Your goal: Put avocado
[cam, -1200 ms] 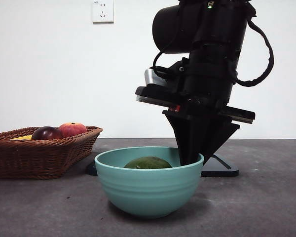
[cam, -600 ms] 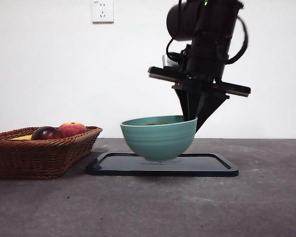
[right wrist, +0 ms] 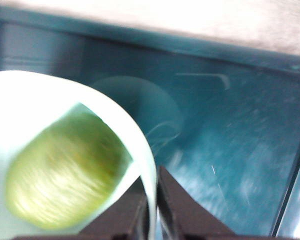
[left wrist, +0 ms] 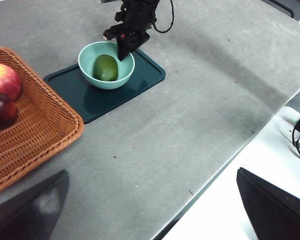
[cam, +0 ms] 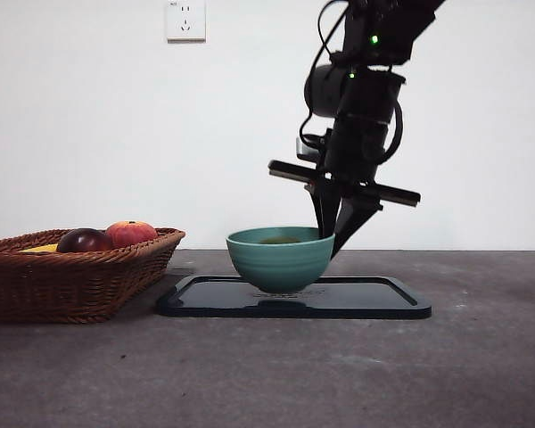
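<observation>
Right end effector (cam: 332, 239) clamped on bowl (cam: 280, 259) rim, one jaw inside, one outside. Bowl hangs just over tray (cam: 374, 299). Avocado (left wrist: 105, 67) sits inside bowl. Left end effector spread wide, well apart.

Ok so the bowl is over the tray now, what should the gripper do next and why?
Probably lower it a little more, then let go. The right gripper pinches the bowl rim, the avocado sits inside, and the bowl appears just above the tray.
</observation>
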Robot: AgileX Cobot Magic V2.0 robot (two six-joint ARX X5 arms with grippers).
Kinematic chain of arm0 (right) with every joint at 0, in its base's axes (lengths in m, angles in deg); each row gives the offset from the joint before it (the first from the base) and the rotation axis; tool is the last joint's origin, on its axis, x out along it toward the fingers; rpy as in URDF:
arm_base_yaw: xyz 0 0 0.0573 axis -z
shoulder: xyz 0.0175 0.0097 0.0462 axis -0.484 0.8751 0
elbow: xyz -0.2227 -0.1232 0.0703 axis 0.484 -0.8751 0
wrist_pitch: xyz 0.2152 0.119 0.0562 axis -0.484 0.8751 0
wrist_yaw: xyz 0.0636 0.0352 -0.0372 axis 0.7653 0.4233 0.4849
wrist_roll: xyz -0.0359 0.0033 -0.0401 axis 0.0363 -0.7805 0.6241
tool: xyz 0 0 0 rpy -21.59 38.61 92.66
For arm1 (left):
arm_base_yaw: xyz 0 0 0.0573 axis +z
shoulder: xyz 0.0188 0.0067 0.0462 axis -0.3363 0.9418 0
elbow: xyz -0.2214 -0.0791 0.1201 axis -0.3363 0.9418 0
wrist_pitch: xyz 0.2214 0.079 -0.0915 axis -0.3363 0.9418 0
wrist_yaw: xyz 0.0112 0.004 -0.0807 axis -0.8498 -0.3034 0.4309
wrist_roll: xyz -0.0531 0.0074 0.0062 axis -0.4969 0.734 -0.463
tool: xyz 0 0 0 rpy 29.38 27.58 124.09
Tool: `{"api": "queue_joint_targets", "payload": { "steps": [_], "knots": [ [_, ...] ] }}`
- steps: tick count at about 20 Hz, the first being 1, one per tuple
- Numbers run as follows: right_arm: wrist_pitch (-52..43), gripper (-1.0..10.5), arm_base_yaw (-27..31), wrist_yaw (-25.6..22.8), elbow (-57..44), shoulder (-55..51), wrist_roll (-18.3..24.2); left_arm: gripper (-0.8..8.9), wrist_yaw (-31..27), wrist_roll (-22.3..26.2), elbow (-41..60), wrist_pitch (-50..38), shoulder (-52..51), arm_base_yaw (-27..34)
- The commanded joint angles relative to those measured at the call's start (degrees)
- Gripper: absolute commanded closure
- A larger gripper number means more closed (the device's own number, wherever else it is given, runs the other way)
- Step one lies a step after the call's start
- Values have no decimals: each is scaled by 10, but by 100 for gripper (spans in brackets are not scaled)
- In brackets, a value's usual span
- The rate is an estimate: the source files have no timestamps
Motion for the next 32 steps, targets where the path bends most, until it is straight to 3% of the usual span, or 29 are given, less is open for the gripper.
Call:
{"api": "queue_joint_targets", "payload": {
  "steps": [1, 5, 9, 12, 13, 19, 23, 28, 32],
  "knots": [
    [-8, 941, -5, 14, 14, 23, -12, 256, -2, 9, -6, -6, 2, -5],
    [-17, 924, -9, 14, 14, 25, -9, 256, -2, 9, -6, -6, 2, -5],
    [-6, 745, -9, 14, 15, 24, -11, 256, -2, 9, -6, -6, 2, -5],
    [26, 486, -4, 9, 22, 14, -13, 256, -2, 9, -6, -5, 2, -5],
    [29, 452, -3, 6, 23, 6, -10, 256, -2, 8, -6, -4, 2, -5],
    [40, 451, -19, -41, 23, -106, 35, 256, -2, 8, -6, -4, 2, -5],
    [113, 389, -37, -127, 17, -194, 44, 255, -2, 9, -6, -4, 2, -5],
    [193, 390, -94, -216, -11, -305, 51, 256, -2, 9, -6, -4, 2, -5],
    [203, 390, -160, -233, -102, -425, 51, 256, -2, 9, -6, -4, 2, -5]
  ]
}}
